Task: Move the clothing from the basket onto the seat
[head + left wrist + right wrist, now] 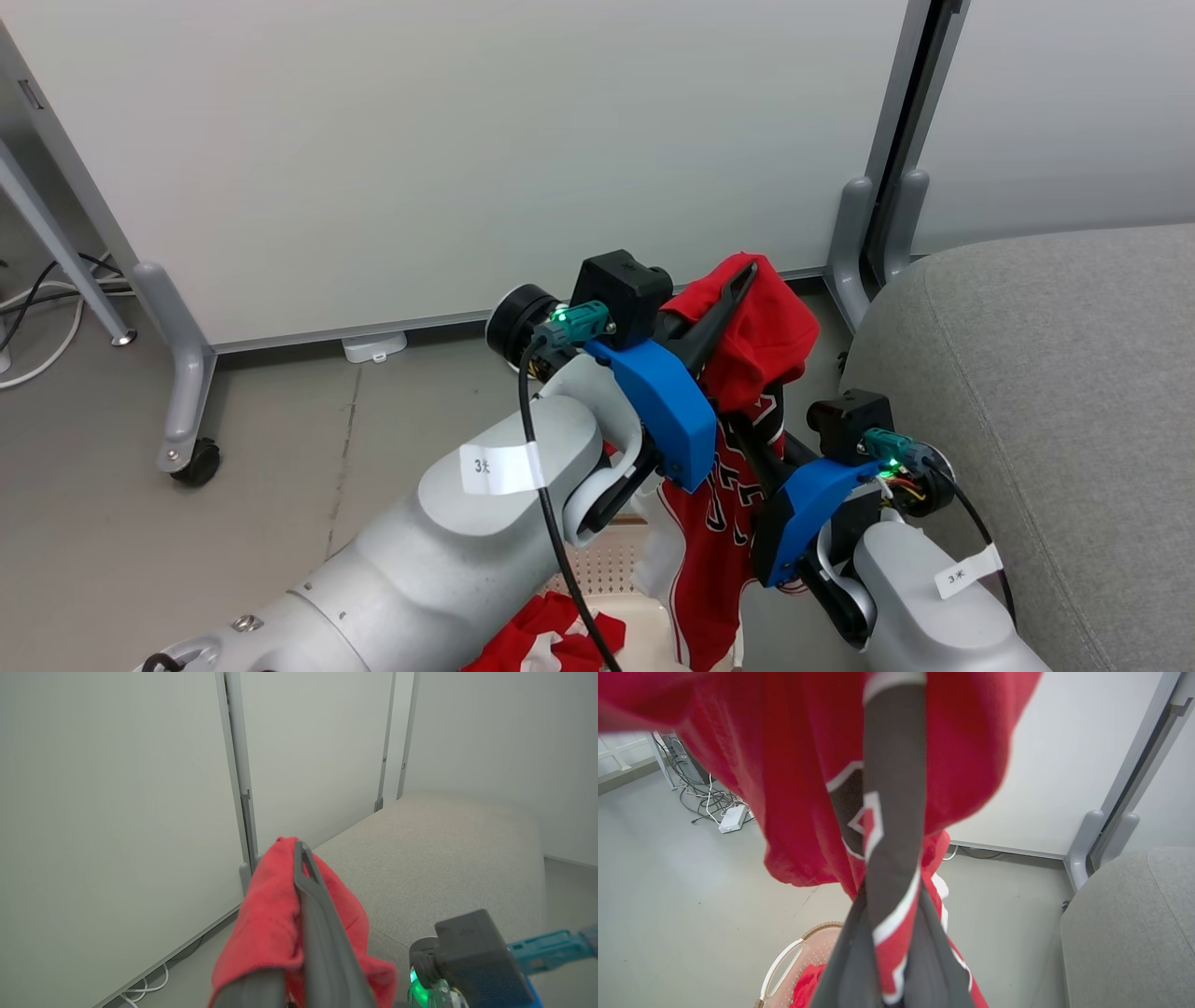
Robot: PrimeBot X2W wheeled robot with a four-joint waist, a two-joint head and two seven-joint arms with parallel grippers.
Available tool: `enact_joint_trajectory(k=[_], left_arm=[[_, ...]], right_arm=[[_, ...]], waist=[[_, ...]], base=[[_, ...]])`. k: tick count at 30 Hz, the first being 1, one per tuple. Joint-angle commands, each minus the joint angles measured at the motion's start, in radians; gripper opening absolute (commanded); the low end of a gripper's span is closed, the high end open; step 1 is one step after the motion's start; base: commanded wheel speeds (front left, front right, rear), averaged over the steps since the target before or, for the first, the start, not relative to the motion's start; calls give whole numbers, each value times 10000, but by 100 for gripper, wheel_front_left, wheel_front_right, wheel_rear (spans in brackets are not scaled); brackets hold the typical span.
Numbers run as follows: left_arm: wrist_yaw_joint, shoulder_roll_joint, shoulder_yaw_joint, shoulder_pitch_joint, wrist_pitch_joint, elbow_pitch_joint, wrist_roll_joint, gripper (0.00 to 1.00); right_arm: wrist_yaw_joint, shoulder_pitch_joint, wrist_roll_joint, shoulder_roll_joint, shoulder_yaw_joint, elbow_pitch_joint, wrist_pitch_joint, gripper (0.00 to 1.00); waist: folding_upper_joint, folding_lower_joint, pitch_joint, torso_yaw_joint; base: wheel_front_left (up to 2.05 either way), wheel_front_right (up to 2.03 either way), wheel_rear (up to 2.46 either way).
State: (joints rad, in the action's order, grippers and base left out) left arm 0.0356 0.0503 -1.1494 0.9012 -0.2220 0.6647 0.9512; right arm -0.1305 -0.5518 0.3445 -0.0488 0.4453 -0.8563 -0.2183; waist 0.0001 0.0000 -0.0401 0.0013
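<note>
And the jersey (705, 560) is bright red, black-and-white lettering; shorts (551, 639) red with white stripes; basket (611, 565) cream, perforated; sofa (1055, 373) grey woven; wrist covers (663, 401) blue.

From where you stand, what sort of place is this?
Probably an office or lab corner set up as a lounge: pale partition panels on wheeled feet, a grey sofa, and loose cables with a power strip on the hard grey floor.
</note>
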Motion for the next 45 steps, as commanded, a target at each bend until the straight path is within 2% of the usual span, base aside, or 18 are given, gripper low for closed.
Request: enact_joint_trajectory(k=[1, 3, 4, 5, 6, 20, 32, 34, 36, 45], left_arm=[[12, 0, -59, 135, -44, 35, 69, 0], [34, 0, -97, 106, 21, 61, 111, 0], [40, -1, -107, 98, 42, 65, 152, 41], [41, 0, -114, 83, 56, 77, 184, 88], [50, 0, -124, 62, 99, 88, 228, 100], [64, 72, -146, -325, -105, 258, 443, 100], [132, 934, 129, -1723, -426, -208, -4, 100], [135, 1298, 601, -2302, -436, -672, -357, 100], [147, 1426, 773, -2565, -439, -854, -515, 100], [251, 2217, 2840, -4882, -440, -2444, -2116, 100]], right_arm=[[-3, -191, -2, -30, -8, -51, -68, 0], [-5, -216, 2, -30, -37, -103, -92, 0], [-5, -233, 13, -30, -47, -123, -109, 0], [-5, -254, 21, -30, -53, -134, -120, 0], [-5, -272, 28, -30, -49, -148, -133, 0], [-5, -396, 26, -30, -179, -290, -221, 0], [-5, -381, -219, -30, -604, -313, -308, 0], [-5, -356, -295, -29, -729, -311, -332, 0], [-5, -334, -318, -30, -769, -315, -337, 0], [-5, -196, -617, -30, -1227, -353, -347, 0]], waist=[[-1, 0, 13, 5], [-1, 0, 26, 9], [-1, 0, 30, 9], [-1, 0, 36, 10], [-1, 0, 39, 9], [-1, 0, 117, 54], [-1, 0, 232, 112], [-1, 0, 246, 111], [-1, 0, 239, 111], [-1, 0, 236, 188]], base=[[0, 0, 0], [0, 0, 0], [0, 0, 0], [0, 0, 0], [0, 0, 0], [0, 0, 0], [0, 0, 0], [0, 0, 0], [0, 0, 0], [0, 0, 0]])
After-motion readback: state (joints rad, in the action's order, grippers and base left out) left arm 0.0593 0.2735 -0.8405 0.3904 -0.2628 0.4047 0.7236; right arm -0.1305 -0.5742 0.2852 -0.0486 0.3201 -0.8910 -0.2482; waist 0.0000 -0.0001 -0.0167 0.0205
